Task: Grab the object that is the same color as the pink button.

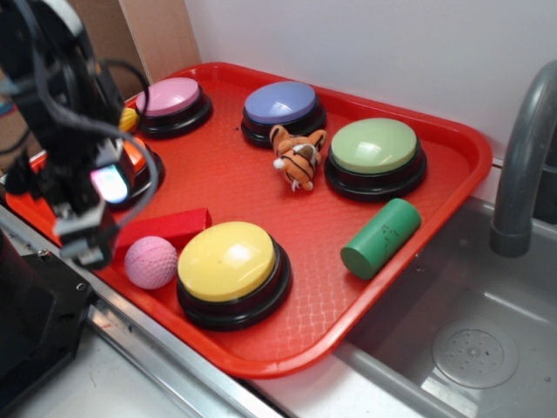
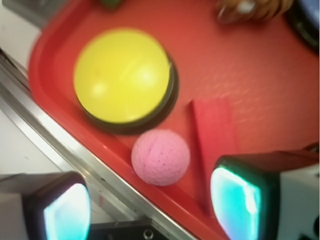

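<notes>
Target is the small pink dimpled ball (image 2: 160, 157), sitting on the red plastic tray (image 1: 261, 187) at its near edge, wedged between the big yellow dome button (image 1: 229, 263) and the red rectangular block (image 1: 165, 229); it looks touching or nearly touching the yellow button's black base, can't tell for sure. Colour match reference is the pale pink dome button (image 1: 170, 97) at the far corner of the tray, well apart. Gripper (image 2: 150, 205) hangs above and to the outside of the ball with the fingers (image 2: 240, 200) spread wide open, nothing held. In the wrist view the ball is ahead of the gap between the fingers, not in it yet. One finger sits over the block side, the other is out past the tray rim over the metal rail. My read: approach phase, grasp not started. To do it well: shift forward so the ball centres in the gap, then descend. Watch the outer finger, it probably needs to clear the tray lip, and the inner one could land on the block. Ball is round and light, likely rolls if nudged, so close at its equator, evenly.
</notes>
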`<state>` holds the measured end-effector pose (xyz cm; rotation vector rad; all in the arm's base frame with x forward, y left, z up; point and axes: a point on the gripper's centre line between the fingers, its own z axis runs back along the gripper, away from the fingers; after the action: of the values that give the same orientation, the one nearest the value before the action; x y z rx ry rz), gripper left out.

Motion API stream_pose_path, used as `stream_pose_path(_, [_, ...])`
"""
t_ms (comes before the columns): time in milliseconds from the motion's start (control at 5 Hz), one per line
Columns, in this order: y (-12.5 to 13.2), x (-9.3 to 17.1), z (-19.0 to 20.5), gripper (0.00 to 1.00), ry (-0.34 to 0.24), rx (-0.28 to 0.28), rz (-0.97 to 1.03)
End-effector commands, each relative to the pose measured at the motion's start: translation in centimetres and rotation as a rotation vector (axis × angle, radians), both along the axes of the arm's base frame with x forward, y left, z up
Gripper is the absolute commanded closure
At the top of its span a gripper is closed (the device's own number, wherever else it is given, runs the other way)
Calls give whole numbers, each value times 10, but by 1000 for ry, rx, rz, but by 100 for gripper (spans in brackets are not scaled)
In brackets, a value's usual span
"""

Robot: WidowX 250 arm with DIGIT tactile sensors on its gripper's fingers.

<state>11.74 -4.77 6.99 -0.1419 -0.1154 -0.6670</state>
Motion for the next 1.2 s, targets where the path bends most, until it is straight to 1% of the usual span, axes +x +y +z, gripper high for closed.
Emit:
stream_pose_path(0, [-2, 8, -16, 0, -21, 114, -124])
stream_pose_path(200, [-1, 11, -23, 0, 0, 118, -121])
stream_pose_path(400, [-2, 15, -29, 4, 10, 144, -112])
stream_pose_path(600, [-5, 20, -37, 100, 5, 143, -116])
stream_pose_path(1000, [-7, 22, -44, 100, 25, 147, -109])
